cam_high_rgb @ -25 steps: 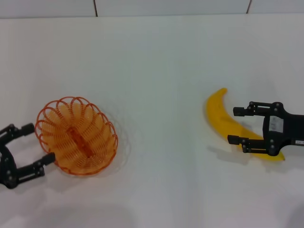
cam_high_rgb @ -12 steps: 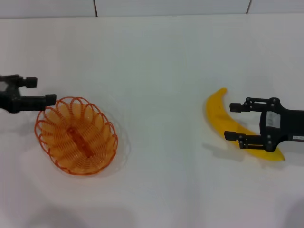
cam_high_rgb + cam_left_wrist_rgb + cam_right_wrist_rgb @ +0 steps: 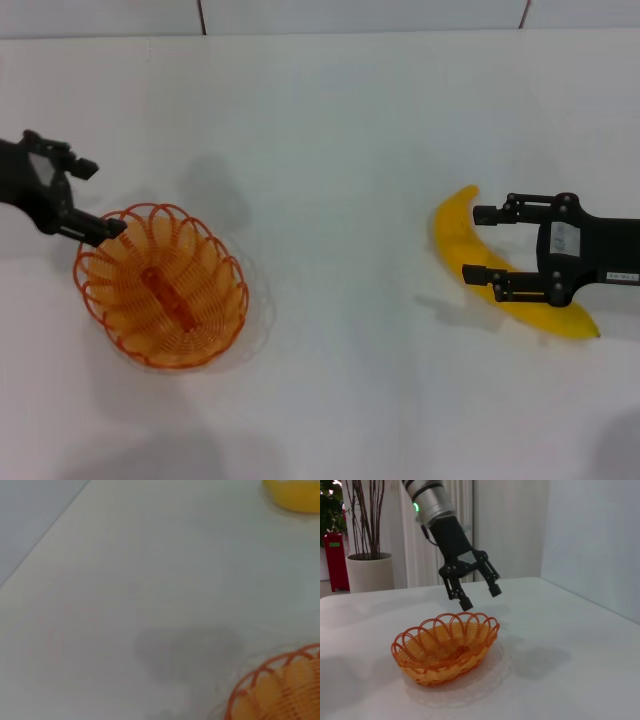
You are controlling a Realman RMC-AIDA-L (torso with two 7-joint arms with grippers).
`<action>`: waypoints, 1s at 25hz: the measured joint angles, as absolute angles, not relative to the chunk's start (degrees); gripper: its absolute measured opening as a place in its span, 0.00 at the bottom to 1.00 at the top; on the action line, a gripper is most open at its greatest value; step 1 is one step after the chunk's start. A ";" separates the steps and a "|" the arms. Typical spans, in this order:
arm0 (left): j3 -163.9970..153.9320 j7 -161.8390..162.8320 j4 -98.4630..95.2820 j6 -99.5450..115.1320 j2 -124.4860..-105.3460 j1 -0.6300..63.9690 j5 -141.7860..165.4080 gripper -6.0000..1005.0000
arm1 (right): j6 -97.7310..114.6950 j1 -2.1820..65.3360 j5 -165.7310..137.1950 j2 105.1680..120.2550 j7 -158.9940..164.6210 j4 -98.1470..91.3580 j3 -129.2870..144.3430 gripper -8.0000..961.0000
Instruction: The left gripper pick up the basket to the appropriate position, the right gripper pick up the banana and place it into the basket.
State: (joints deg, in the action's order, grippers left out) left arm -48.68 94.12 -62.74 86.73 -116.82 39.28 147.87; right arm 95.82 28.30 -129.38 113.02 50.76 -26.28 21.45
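right hand (image 3: 477, 243) above banana (image 3: 470, 256), fingers apart

Plain white worktop (image 3: 330, 130), unpatterned, faintly grey where shadows fall. Toward the left edge, orange basket (image 3: 160, 286) of looped wire, scalloped loops around the rim, finer orange ribbing across the bottom. Toward the right edge, smooth solid yellow banana (image 3: 462, 244), no spots or markings. Black left gripper (image 3: 92, 198) on a white arm with a green ring light (image 3: 415, 506). Black right gripper (image 3: 478, 243) bearing a small white label (image 3: 563, 240). Beyond the worktop, red stand (image 3: 336, 555), cream planter (image 3: 369, 572) with dark bare stems, white walls.
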 joint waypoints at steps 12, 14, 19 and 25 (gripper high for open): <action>-57.74 96.04 -56.72 78.64 -116.95 41.75 147.65 0.87 | 95.79 28.89 -129.38 113.19 50.87 -26.19 21.44 0.73; -58.44 96.30 -56.17 78.04 -116.96 42.06 147.58 0.86 | 95.73 28.88 -129.38 113.20 50.88 -26.19 21.44 0.73; -62.04 99.20 -54.46 75.88 -116.97 42.56 147.95 0.86 | 95.61 28.86 -129.38 113.30 50.89 -26.19 21.44 0.73; -65.14 102.17 -54.01 73.27 -116.94 42.71 147.92 0.85 | 95.73 28.83 -129.38 113.29 51.05 -26.19 21.44 0.73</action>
State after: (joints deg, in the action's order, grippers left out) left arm -65.14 102.17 -54.01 73.27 -116.94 42.71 147.92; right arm 95.73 28.83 -129.38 113.29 51.05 -26.19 21.44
